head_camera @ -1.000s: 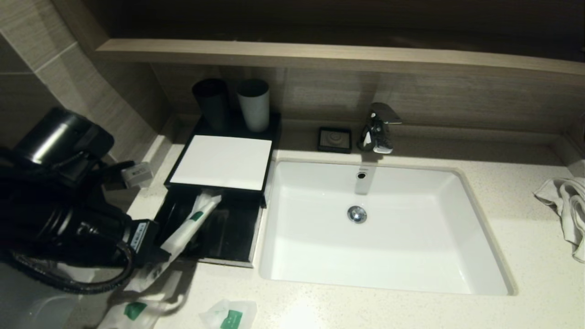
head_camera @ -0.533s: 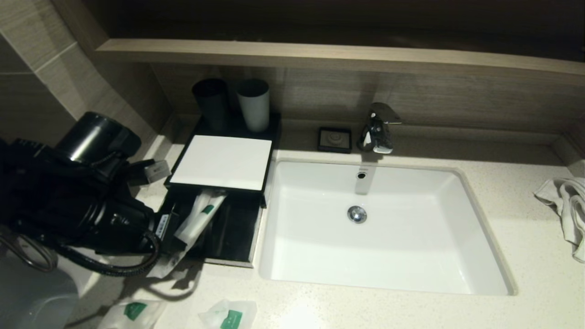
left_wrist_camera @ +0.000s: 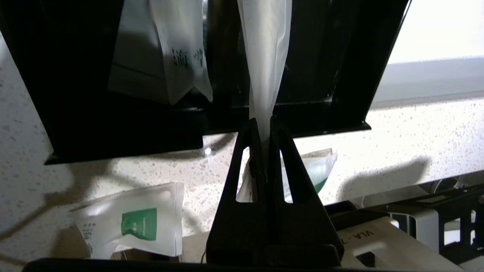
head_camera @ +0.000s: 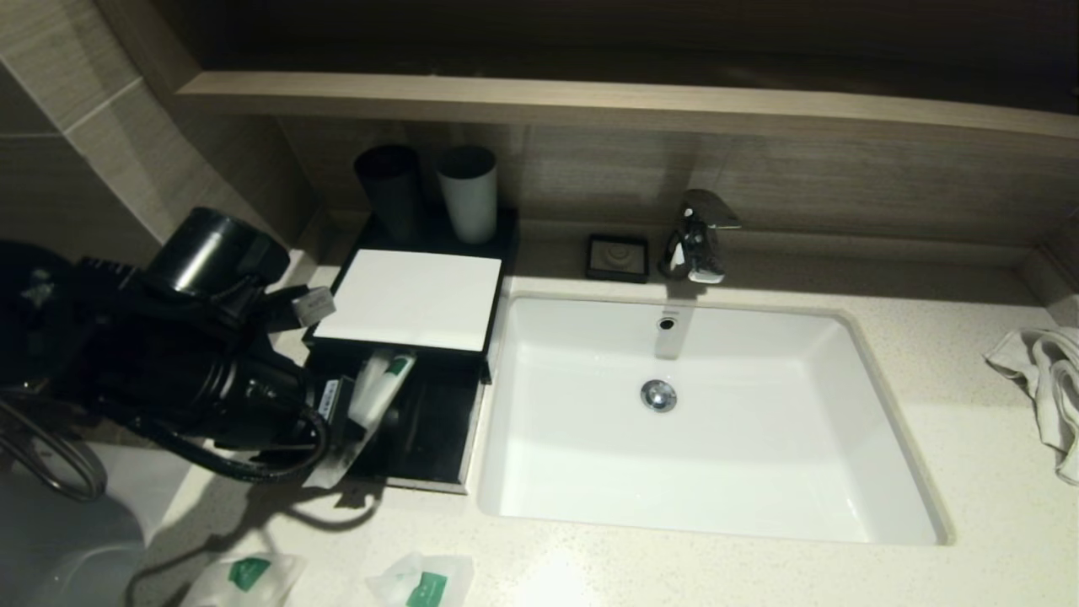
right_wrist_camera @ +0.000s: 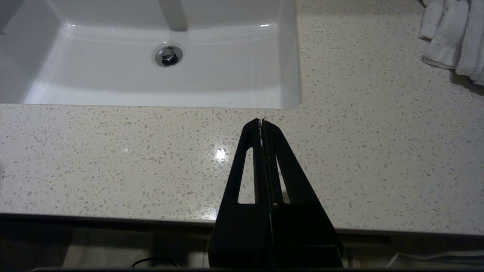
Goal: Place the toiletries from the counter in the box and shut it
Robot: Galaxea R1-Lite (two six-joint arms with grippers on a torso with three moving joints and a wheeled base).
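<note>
At the far left of the head view the left arm reaches in over the counter (head_camera: pixel 759 565), and the left gripper (left_wrist_camera: pixel 264 122) is clamped on the near end of a long packet (head_camera: pixel 377 389), whose green-banded far end points into the pulled-out drawer (head_camera: pixel 421 438) of the box (head_camera: pixel 410 297). In the left wrist view the packet runs straight up from the pinched fingertips (left_wrist_camera: pixel 251 132) over the drawer's front edge, and a second long packet (left_wrist_camera: pixel 183 53) already lies in the drawer beside it, its end short of the front rim. On the counter in front of the drawer, near the front edge, lie two small pouches with green labels: one pouch (head_camera: pixel 244 576) further left and the other pouch (head_camera: pixel 424 582) a little to its right, apart from each other. The box's white top panel sits behind the open drawer, with a black cup (head_camera: pixel 389 192) and a grey cup (head_camera: pixel 468 192) standing at its back. Right of the box come the white sink (head_camera: pixel 885 405), the small black soap dish (head_camera: pixel 618 256) and the chrome tap (head_camera: pixel 698 236) behind it. Further right the right gripper (right_wrist_camera: pixel 261 121) hangs parked over bare counter in front of the sink's near right corner, its fingers pressed together on nothing. A white towel (head_camera: pixel 1045 384) is crumpled at the far right edge.
</note>
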